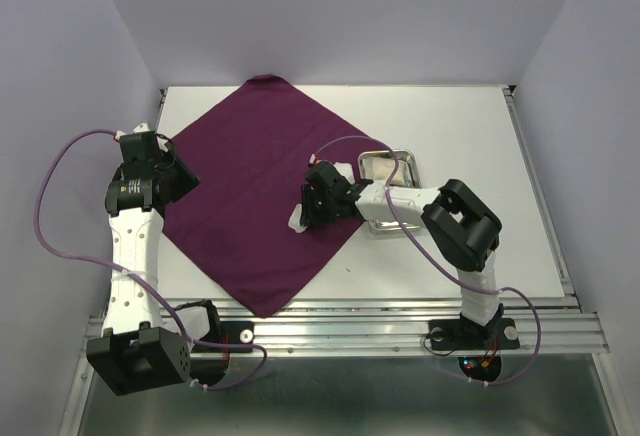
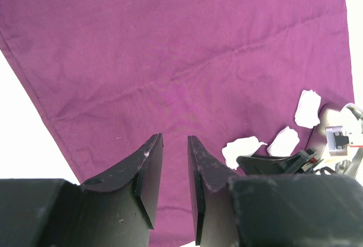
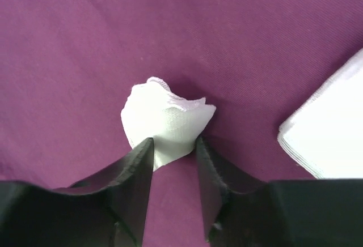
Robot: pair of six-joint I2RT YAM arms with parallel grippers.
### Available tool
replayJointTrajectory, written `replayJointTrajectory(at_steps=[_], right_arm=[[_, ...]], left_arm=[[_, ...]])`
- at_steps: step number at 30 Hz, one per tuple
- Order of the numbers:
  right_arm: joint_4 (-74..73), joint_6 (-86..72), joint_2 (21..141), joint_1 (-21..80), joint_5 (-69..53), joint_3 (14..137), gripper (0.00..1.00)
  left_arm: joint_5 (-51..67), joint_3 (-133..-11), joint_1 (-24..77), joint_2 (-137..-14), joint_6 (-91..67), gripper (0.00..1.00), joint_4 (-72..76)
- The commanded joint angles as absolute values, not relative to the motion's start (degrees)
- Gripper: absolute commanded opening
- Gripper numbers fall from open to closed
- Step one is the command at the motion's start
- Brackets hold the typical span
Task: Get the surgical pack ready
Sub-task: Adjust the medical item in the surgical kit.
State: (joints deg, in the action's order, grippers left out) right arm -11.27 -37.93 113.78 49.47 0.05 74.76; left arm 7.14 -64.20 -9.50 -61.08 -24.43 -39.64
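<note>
The dark purple cloth (image 1: 250, 196) lies spread as a diamond on the white table. A steel tray (image 1: 390, 166) sits at its right corner. My right gripper (image 3: 174, 142) is low over the cloth, its fingers pressed on both sides of a bunched white gauze pad (image 3: 164, 119). A flat gauze pad (image 3: 329, 133) lies just to its right. In the left wrist view three gauze pads (image 2: 243, 149) show near the right arm. My left gripper (image 2: 174, 139) hovers over the cloth's left edge (image 2: 170, 60), jaws apart with nothing between them.
The table's bare white surface (image 1: 470, 136) stretches right of the tray. A metal rail (image 1: 400, 321) runs along the near edge. Purple cables loop from both arms. Grey walls enclose the table on three sides.
</note>
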Motion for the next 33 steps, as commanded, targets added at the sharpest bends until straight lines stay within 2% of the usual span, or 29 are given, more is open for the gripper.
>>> replayJointTrajectory(at_steps=[1, 6, 12, 23, 25, 33], right_arm=[[-9.5, -37.5, 114.3, 49.7, -1.3, 77.9, 0.36], [-9.5, -37.1, 113.5, 49.7, -1.1, 78.1, 0.26], [-9.4, -37.2, 112.5, 49.7, -1.1, 77.6, 0.2], [-9.5, -35.9, 108.0, 49.7, -0.4, 75.1, 0.17], [-9.7, -34.5, 106.9, 49.7, -0.5, 74.3, 0.14], [-14.1, -28.7, 104.9, 46.1, -3.1, 74.8, 0.11]], left_arm=[[7.8, -63.7, -9.8, -59.8, -23.3, 0.35, -38.5], [8.0, -63.6, -9.8, -59.9, -23.3, 0.35, -38.4], [8.3, -63.6, -9.8, -59.9, -23.2, 0.34, -38.1], [8.6, -63.5, -9.8, -59.9, -23.2, 0.34, -38.0], [8.9, -63.5, -9.8, -60.0, -23.1, 0.34, -38.1], [8.6, -63.7, -9.8, -60.2, -23.3, 0.34, -38.1]])
